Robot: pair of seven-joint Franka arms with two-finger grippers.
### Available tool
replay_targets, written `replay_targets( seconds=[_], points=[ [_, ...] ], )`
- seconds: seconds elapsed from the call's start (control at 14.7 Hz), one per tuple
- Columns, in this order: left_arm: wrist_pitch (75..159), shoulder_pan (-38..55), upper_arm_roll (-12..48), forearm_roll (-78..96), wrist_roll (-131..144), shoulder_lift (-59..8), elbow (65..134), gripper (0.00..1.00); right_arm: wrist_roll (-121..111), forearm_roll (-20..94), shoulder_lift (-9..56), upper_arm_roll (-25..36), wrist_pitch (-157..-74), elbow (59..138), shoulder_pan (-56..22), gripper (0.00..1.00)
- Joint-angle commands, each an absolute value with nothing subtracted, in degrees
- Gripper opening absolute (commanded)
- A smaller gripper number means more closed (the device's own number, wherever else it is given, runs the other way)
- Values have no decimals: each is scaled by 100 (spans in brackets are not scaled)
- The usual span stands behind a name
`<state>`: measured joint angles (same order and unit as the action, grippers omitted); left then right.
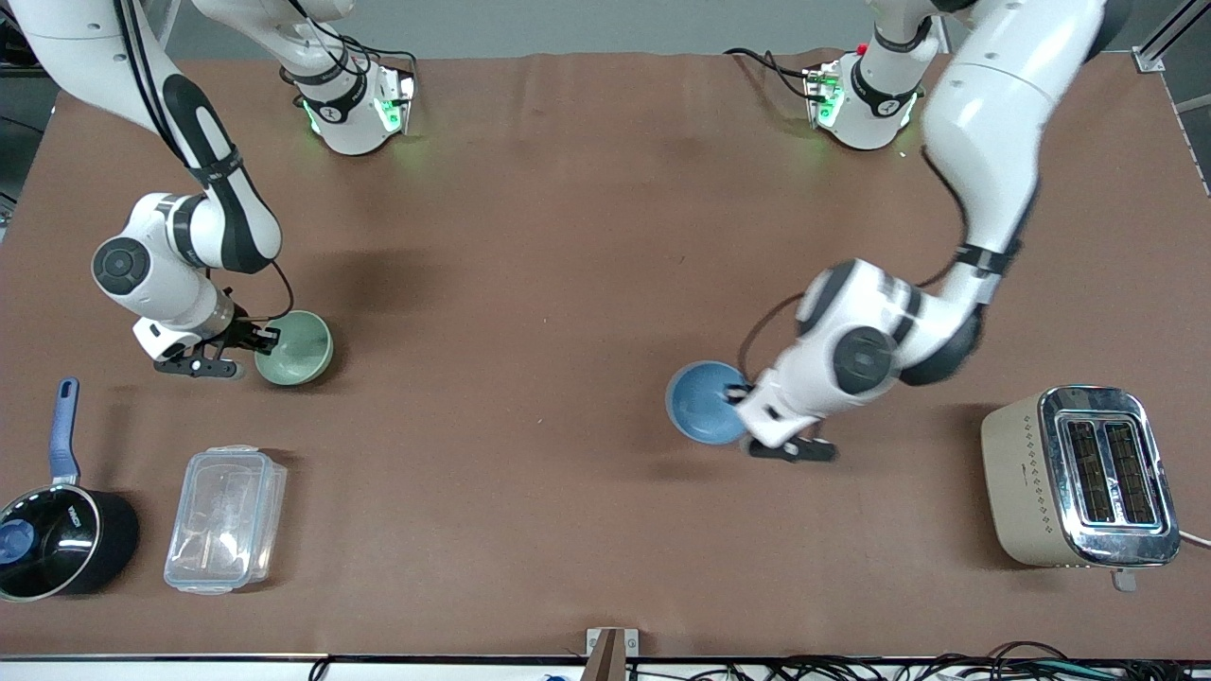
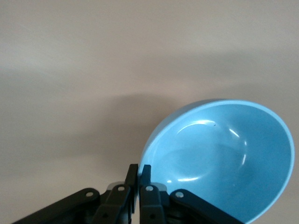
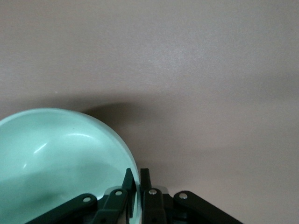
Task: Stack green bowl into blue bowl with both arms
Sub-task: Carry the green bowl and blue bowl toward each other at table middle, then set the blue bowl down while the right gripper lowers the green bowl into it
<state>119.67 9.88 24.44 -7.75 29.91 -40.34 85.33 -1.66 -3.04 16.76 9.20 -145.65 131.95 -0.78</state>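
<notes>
Sage-green bowl point(image 1: 295, 347) sits at the right arm's end of the tabletop point(image 1: 530, 284), its rim pinched in the clenched jaws of our right gripper point(image 1: 263, 339). Blue bowl point(image 1: 705, 404), well apart toward the left arm's end, is gripped by the rim in our left gripper point(image 1: 736, 392), tilted. Rim grips leave each bowl's inside open, presumably for nesting.

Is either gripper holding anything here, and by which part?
Both are. The left gripper is pinched on the rim of the blue bowl; the right gripper is pinched on the rim of the green bowl.
</notes>
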Motion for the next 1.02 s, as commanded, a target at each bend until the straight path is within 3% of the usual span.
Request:
replay_targets(
  seconds=[0.0,0.27,0.54,0.61,0.68,0.75,0.95],
  points=[
    [11962,1624,2373,-703,3698,-4130,8464,0,-105,-211,1425,896,-13287,12519,-123,0],
    [12190,2082,2382,-651,3841,-4464,8420,0,51,411,1406,809,-11192,10753,-395,0],
    [12514,2302,2373,-580,3850,-4693,8420,7,1814,580,1406,143,-10898,10292,-738,0],
    [12585,2320,2373,-580,3850,-4719,8420,22,2315,580,1415,-190,-10942,10231,-730,0],
    [12595,2312,2373,-580,3850,-4720,8420,49,2747,580,1441,-420,-10995,10170,-738,0],
    [12595,2294,2364,-615,3815,-4659,8420,99,3125,580,1459,-631,-11047,10108,-773,0],
    [12516,2093,2303,-694,3771,-4229,8289,100,4215,580,1564,-1115,-11398,10107,-1071,0]
  ],
)
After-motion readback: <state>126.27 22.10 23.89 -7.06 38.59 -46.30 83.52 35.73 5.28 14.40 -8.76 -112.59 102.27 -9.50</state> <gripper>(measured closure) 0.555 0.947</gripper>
